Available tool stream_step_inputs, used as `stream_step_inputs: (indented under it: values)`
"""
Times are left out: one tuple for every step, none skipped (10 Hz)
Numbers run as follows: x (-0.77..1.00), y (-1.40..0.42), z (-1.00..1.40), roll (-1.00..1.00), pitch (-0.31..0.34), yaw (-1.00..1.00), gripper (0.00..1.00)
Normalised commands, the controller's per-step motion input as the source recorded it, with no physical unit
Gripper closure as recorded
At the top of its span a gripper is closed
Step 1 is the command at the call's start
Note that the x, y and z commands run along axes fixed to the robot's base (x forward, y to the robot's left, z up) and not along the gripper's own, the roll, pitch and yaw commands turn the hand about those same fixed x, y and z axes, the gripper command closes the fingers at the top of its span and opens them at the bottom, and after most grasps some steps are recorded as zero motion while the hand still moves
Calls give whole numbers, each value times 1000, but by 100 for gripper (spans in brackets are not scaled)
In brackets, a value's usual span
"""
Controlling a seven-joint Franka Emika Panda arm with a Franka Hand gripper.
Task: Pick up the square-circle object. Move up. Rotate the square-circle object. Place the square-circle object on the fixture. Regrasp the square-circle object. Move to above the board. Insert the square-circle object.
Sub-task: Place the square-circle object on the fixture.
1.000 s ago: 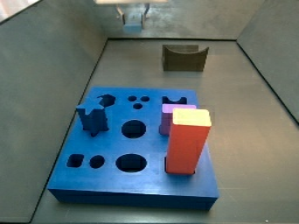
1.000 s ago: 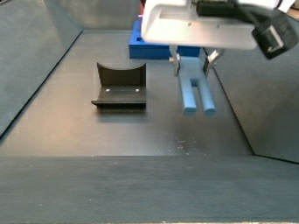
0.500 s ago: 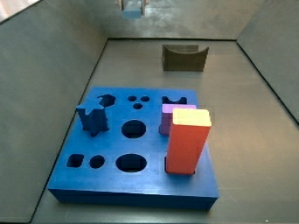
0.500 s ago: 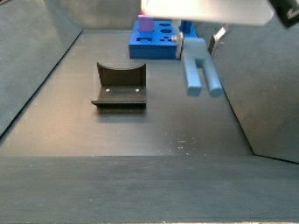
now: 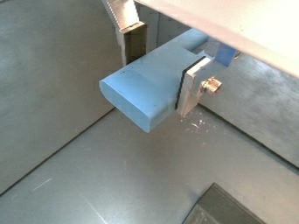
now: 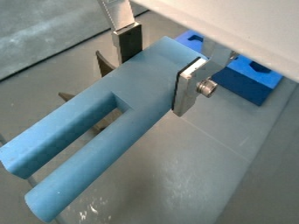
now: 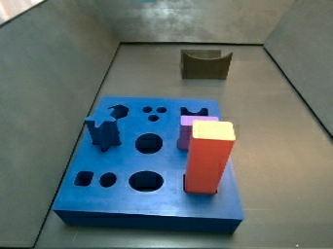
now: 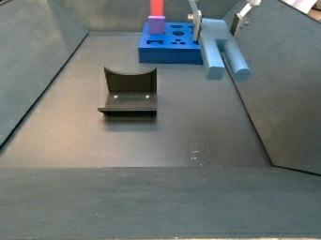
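With the fixture (image 8: 127, 92) empty to the left, the gripper (image 8: 220, 21) hangs well above the floor, clamped on the square-circle object (image 8: 223, 52), so pickup looks done; rotating, placing, regrasping and insertion into the board (image 8: 174, 46) remain.

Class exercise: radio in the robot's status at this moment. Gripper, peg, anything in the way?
Gripper shut on the square-circle object, high above the floor. Object airborne, clear of the fixture and the board. Nothing in the way.
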Motion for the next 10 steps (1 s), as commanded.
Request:
stream_step_inputs:
  values:
    - [1000, -495, 23, -106, 85, 134, 100]
    - [1000, -439, 17, -109, 94, 108, 100]
    - [1000, -385, 16, -116, 98, 69, 100]
    - [1000, -350, 15, -116, 109, 42, 100]
    - [1000, -310, 12, -112, 118, 31, 100]
    - [1000, -264, 12, -117, 126, 21, 100]
    - [1000, -236, 9, -119, 131, 17, 100]
    - [1000, -215, 9, -118, 132, 17, 100]
    - [1000, -169, 8, -122, 142, 15, 100]
    - [1000, -157, 10, -124, 145, 15, 100]
